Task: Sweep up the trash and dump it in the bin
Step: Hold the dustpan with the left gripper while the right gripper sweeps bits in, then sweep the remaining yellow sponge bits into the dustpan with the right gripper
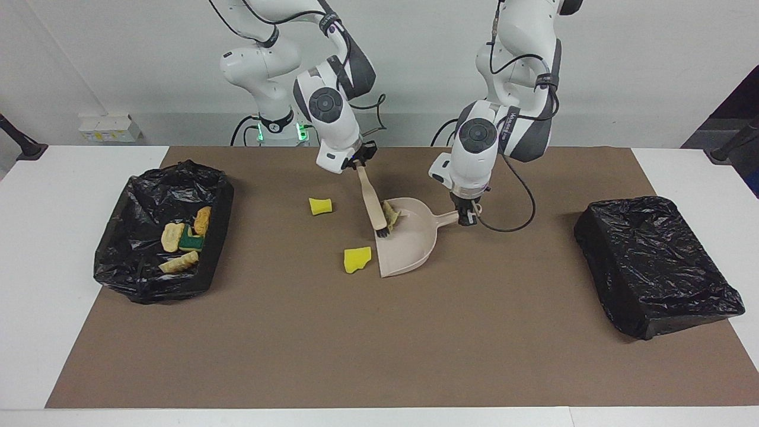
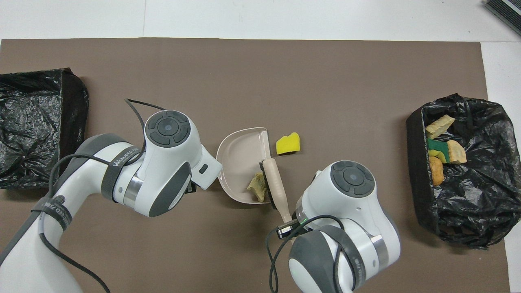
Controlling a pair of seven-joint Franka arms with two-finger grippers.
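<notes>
Brown mat (image 1: pixel 356 344) open | left claw (image 1: pixel 467 214) grips dustpan (image 1: pixel 409 240) | right claw (image 1: pixel 359 164) grips brush (image 1: pixel 373 204)

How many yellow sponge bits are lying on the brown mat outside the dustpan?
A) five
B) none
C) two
C: one yellow sponge piece lies nearer the robots, and a second yellow piece lies beside the open edge of the dustpan; no others are on the mat.
</notes>
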